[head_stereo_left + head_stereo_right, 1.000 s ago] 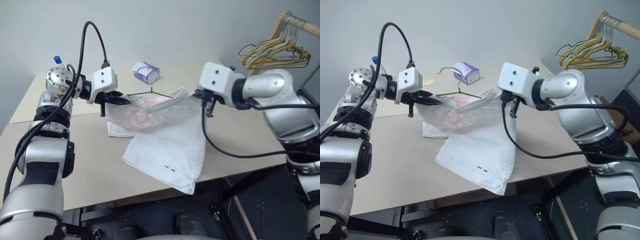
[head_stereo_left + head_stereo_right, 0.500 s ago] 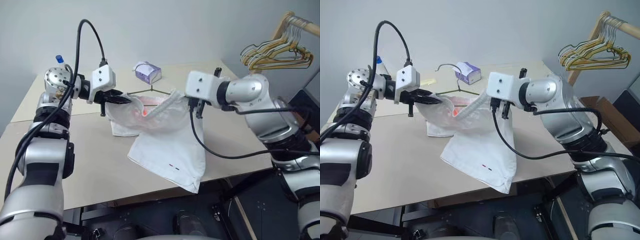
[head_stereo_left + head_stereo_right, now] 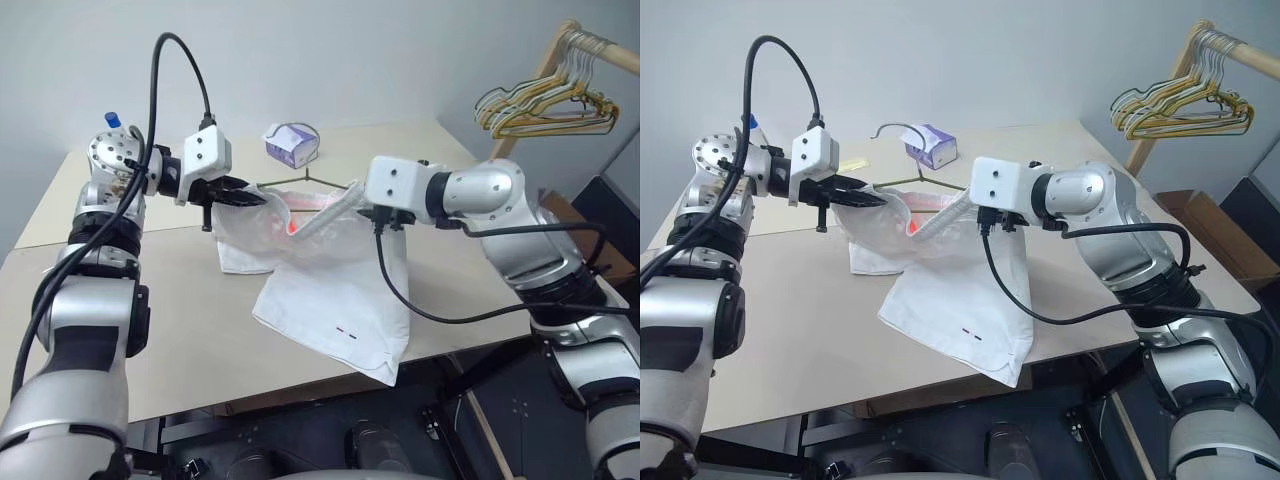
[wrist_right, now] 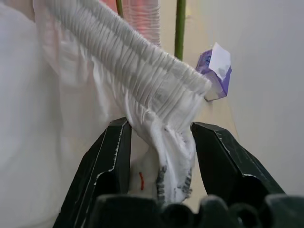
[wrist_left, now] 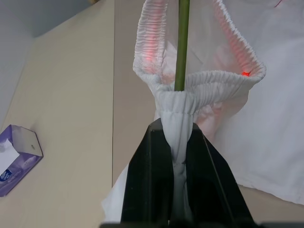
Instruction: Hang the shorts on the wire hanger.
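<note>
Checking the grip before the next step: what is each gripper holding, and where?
Left gripper pinches the shorts' gathered waistband. Right gripper stands open around the waistband, not clamping.

Shorts (image 3: 335,290): white, thin fabric, gathered waistband raised and stretched open, legs draped to the near table edge. Wire hanger (image 3: 305,183): olive-grey, thin; passes through the waistband, hook at the far side.

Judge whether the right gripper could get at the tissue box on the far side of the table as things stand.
Probably not directly. The right gripper, fingers apart, has the shorts' waistband between them, and the raised fabric and wire hanger lie between it and the tissue box.
</note>
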Motion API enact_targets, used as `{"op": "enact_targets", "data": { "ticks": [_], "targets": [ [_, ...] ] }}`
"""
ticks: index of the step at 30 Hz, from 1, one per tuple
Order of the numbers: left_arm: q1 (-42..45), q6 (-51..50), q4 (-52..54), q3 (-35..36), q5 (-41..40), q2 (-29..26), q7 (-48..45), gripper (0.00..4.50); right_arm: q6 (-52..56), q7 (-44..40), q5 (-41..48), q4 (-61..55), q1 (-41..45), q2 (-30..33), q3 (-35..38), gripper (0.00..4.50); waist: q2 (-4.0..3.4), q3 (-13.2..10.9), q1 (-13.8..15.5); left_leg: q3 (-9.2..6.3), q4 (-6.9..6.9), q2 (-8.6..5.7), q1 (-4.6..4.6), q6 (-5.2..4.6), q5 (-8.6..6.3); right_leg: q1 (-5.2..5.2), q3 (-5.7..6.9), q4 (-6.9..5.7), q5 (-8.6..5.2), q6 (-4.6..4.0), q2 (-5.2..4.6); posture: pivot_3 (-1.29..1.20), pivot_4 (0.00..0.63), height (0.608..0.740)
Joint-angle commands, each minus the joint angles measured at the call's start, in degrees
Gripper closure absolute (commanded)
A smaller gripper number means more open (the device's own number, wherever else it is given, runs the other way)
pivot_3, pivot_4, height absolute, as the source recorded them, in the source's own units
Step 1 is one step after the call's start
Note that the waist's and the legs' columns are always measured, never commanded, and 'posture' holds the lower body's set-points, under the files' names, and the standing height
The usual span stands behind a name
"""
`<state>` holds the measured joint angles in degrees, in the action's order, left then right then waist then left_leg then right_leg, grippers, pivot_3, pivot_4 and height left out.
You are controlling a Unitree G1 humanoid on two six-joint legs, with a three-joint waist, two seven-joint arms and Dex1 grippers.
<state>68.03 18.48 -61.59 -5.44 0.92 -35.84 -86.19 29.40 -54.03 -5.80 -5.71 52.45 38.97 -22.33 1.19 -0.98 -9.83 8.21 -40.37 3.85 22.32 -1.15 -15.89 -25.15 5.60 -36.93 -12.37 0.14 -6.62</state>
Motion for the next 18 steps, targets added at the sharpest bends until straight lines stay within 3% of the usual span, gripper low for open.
{"op": "enact_targets", "data": {
  "ticks": [1,6,9,13,18],
  "targets": [
    [0.4,1.4,2.3,1.0,-1.4,-0.5,-0.9,4.50,4.2,-3.7,5.5,-1.2,0.9,-0.9,4.5,2.07,0.00,0.0,-0.2,-0.01,0.00,0.00,-0.01,0.00,0.00,0.01,0.00,0.00,0.00,0.00,0.00,-0.16,0.000,0.740],
    [0.1,2.9,2.7,1.6,-2.9,0.0,-3.8,4.50,8.1,-6.4,9.2,0.4,2.0,-1.5,5.3,2.23,0.00,0.0,-0.3,-0.03,-0.01,0.00,0.00,-0.01,0.00,0.02,0.00,-0.02,0.00,0.00,0.00,-0.16,0.000,0.740],
    [-0.1,3.2,3.0,2.2,-4.2,0.1,-5.3,4.50,7.6,-7.1,9.2,1.4,1.7,-1.0,4.5,2.97,0.00,0.0,-0.3,-0.03,-0.01,0.00,0.00,-0.02,-0.01,0.01,0.00,-0.04,0.00,0.00,-0.01,-0.16,0.000,0.740],
    [-0.3,3.3,2.9,2.1,-4.1,-0.3,-4.9,4.50,7.5,-7.3,9.7,0.7,0.9,-1.0,5.0,4.39,0.00,0.0,-0.3,-0.03,-0.01,0.01,0.00,-0.02,-0.01,0.01,0.00,-0.04,0.00,0.00,0.00,-0.15,0.000,0.740],
    [-0.2,1.8,2.0,2.4,-4.2,-0.2,-4.5,4.50,6.8,-7.0,9.3,0.1,0.0,-0.5,4.8,4.50,0.00,0.0,-0.3,-0.03,-0.01,0.00,0.00,-0.02,-0.01,0.01,0.00,-0.05,0.00,0.00,0.00,-0.16,0.000,0.740]
  ]
}}
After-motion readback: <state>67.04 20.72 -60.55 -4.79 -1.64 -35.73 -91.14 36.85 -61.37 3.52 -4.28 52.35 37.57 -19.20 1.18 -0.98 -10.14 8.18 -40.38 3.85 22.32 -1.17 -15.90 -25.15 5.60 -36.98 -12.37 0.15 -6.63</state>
